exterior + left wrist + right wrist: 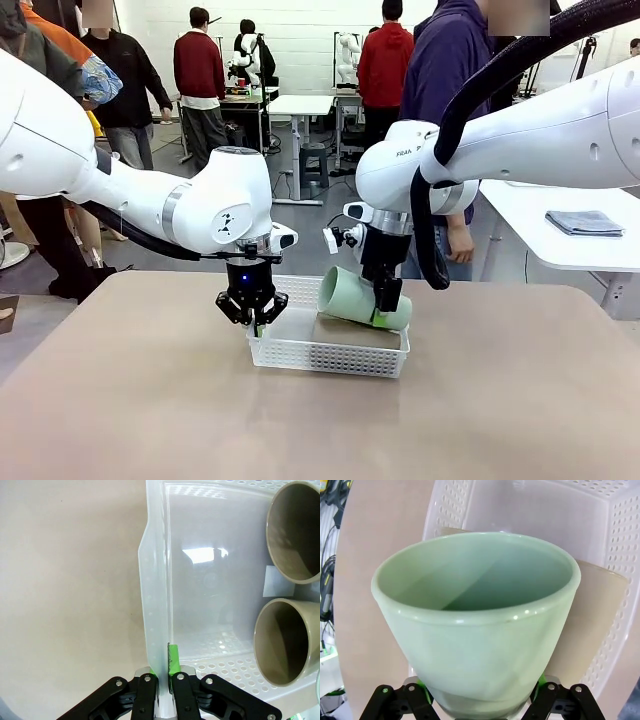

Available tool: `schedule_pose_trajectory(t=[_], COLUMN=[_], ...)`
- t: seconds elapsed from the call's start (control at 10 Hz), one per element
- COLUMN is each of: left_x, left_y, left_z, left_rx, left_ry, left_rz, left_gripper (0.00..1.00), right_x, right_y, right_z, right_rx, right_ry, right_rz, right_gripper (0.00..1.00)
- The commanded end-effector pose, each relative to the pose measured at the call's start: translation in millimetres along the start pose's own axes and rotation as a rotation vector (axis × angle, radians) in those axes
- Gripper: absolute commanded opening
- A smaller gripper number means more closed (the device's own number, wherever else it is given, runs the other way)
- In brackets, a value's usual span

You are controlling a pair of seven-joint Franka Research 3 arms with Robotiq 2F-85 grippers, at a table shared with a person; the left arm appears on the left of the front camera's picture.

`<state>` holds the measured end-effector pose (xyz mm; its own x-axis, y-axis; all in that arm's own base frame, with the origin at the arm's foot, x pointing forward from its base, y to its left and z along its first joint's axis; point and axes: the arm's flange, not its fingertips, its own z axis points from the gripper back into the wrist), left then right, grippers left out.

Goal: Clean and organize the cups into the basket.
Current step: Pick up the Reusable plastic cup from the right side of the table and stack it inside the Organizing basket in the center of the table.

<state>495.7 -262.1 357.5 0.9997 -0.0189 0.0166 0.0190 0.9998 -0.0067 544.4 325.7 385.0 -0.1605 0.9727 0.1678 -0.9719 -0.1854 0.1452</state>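
Front view: the white lattice basket (330,352) sits near the middle of the tan bench (150,410). The left tool (252,318) pinches the basket's left rim, its jaws narrowed onto the plastic wall. The right tool (390,305) straddles the narrow base end of the mint green cup (352,297), which lies tilted over the basket's right half, mouth toward the left arm, above a tan-brown cup (350,332) lying inside. Whether the jaws press the cup or stand just clear of it cannot be told. Several people stand beyond the bench, and a folded grey cloth (585,222) lies on a white side table (560,235).

Left wrist view: the rim is clamped between the green pads (173,660), and two tan-brown cups (287,642) lie side by side in the basket, mouths toward the camera.

Right wrist view: the green cup's open mouth (475,575) faces the camera, the fingers (547,700) flanking its base, tan-brown cups behind it.
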Motion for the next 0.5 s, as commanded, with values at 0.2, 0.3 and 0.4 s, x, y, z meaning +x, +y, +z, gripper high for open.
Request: schedule_pose_trajectory(t=[0.2,0.3,0.4], left_x=[1.0,1.0,1.0], left_y=[0.6,0.6,0.6], left_z=[2.3,2.3,2.3], left_rx=[-0.002,-0.002,-0.002], left_ry=[-0.006,-0.006,-0.006], left_rz=[0.000,0.000,0.000], left_gripper=[0.00,0.00,0.00], right_x=[-1.6,-1.1,-1.0], right_y=[-0.6,-0.7,-0.8], right_z=[1.5,1.5,1.4], right_rx=[0.006,0.002,-0.001], right_ry=[-0.006,-0.008,-0.010], right_rz=[0.041,0.044,0.047], right_gripper=[1.00,1.00,1.00])
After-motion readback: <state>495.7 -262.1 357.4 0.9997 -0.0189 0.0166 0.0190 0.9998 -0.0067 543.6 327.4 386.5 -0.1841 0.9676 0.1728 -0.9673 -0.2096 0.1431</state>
